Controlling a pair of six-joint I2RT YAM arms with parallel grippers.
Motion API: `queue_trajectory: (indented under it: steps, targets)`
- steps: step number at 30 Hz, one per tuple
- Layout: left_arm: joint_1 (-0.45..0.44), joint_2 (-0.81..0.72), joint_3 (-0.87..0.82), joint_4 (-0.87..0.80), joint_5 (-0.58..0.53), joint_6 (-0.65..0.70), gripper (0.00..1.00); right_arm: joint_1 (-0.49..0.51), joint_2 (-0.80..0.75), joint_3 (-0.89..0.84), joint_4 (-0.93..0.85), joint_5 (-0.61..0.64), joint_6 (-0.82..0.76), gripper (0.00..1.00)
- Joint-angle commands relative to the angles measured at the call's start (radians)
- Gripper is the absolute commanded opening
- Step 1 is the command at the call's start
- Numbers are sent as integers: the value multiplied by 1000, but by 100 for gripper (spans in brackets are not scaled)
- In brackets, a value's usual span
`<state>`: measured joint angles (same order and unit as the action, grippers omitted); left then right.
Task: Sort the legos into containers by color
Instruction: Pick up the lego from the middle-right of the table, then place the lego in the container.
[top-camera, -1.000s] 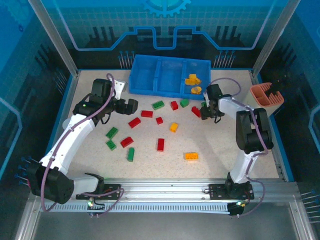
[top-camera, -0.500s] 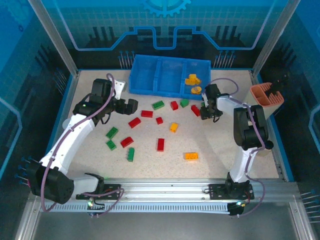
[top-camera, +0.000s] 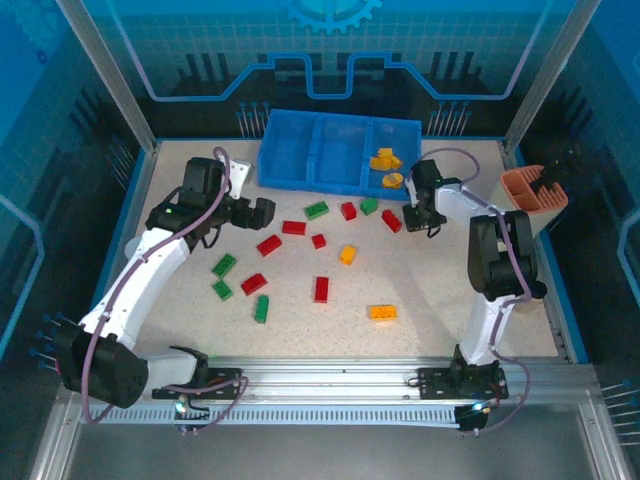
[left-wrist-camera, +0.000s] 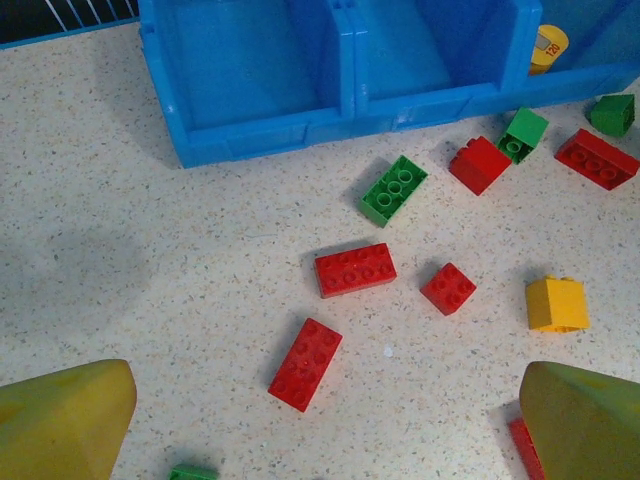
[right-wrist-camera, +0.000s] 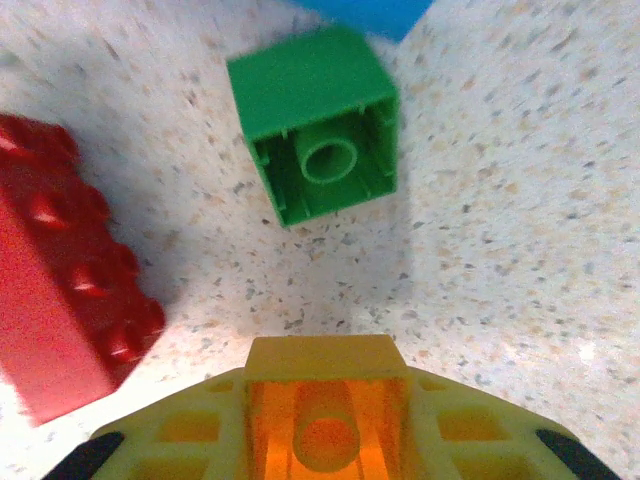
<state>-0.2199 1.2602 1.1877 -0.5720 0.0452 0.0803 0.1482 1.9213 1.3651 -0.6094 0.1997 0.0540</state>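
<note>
Right pincer (right-wrist-camera: 322, 425) is clamped tight on an orange-yellow brick (right-wrist-camera: 325, 445), whose hollow underside faces the wrist camera. We cannot tell whether the brick rests on the speckled table (right-wrist-camera: 500, 200) or hangs clear of it. Just beyond it a green brick (right-wrist-camera: 315, 120) lies on its side, and a red brick (right-wrist-camera: 60, 300) lies to the left, both apart from the held one. From above, we see this pincer near the right end of the blue tray (top-camera: 300, 183), which stands along the far side of the table. The tray's right compartment (top-camera: 405, 140) holds several orange-yellow bricks (top-camera: 385, 160). On the other side we find the left pincer (left-wrist-camera: 322, 390) hanging over the table with its fingers (left-wrist-camera: 65, 420) spread wide and nothing between them, near the tray's left end. Loose bricks (top-camera: 320, 289) in red, green and orange-yellow lie scattered across the table between the two arms, on the near side of the tray.
</note>
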Motion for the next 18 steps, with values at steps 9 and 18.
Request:
queue_trajectory:
  steps: [9, 18]
  targets:
    - [-6, 7, 1, -8, -22, 5, 99, 42, 97, 336, 57, 13, 1, 27]
    - [-7, -54, -42, 64, -25, 7, 99, 46, 354, 657, 22, 2, -5, 27]
